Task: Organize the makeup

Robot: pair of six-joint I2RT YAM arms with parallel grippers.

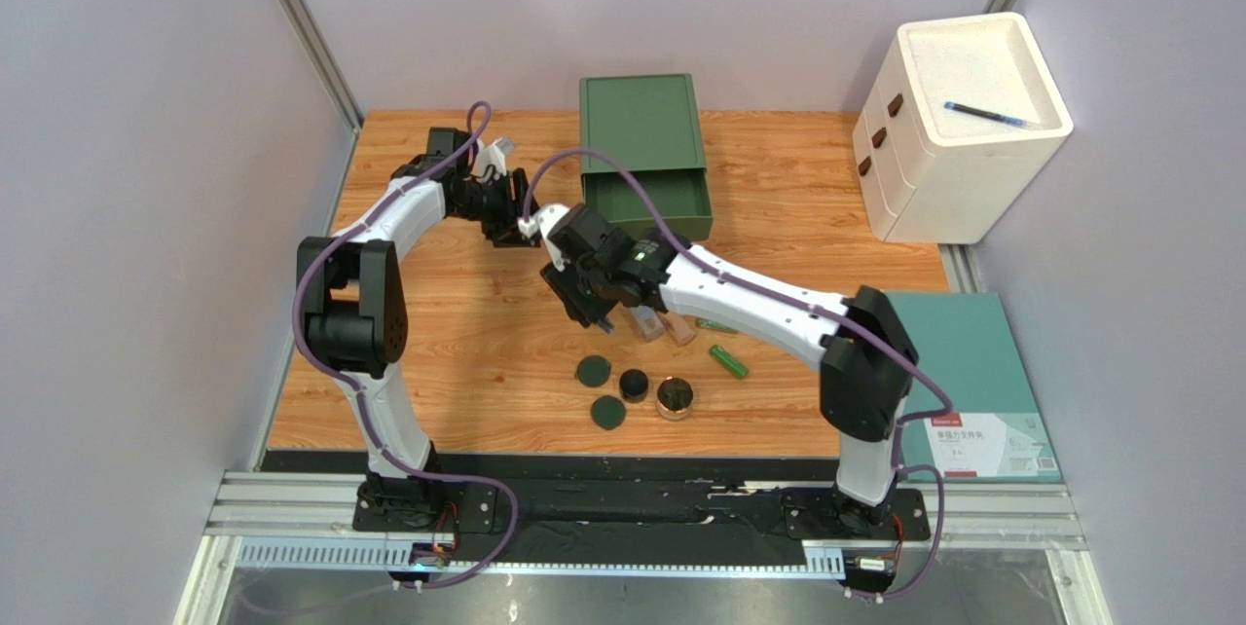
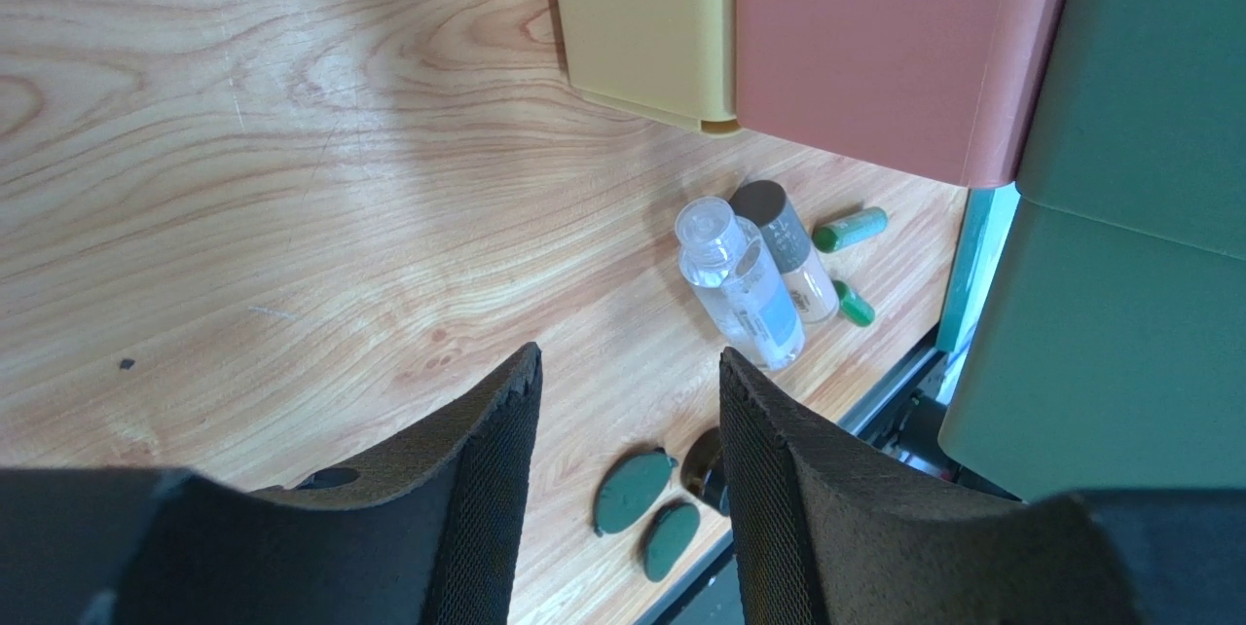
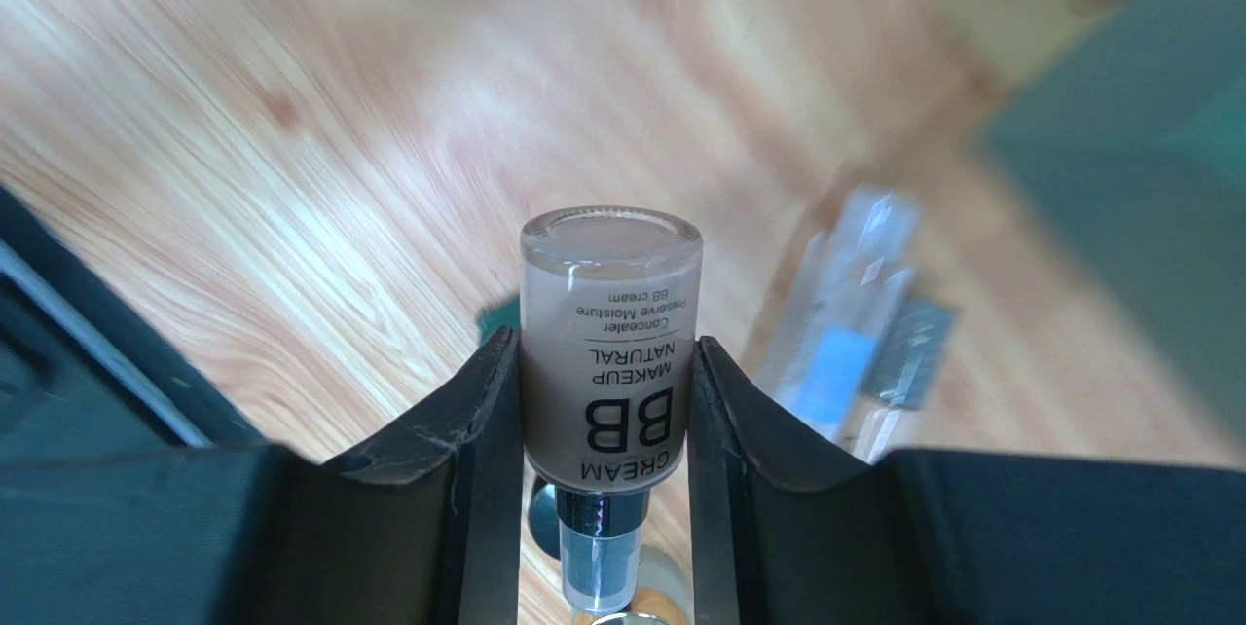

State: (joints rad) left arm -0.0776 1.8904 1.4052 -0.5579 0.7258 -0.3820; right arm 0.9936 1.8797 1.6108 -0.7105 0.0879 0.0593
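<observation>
Right end effector is clenched on a beige tube with "BB CREAM" printed on it. Both fingers press the sides of the tube; its flat bottom points up and its dark cap points down. It is held over the middle of the tabletop, just in front of the green drawer box. Left end effector is released, with nothing between its fingers, and it hangs over bare wood to the left of the box. Near the right end effector, a clear bottle and a grey-capped tube lie touching side by side, with two green tubes beside them. Closer to the arm bases are two dark green discs, a black jar and a gold-rimmed compact, close together.
</observation>
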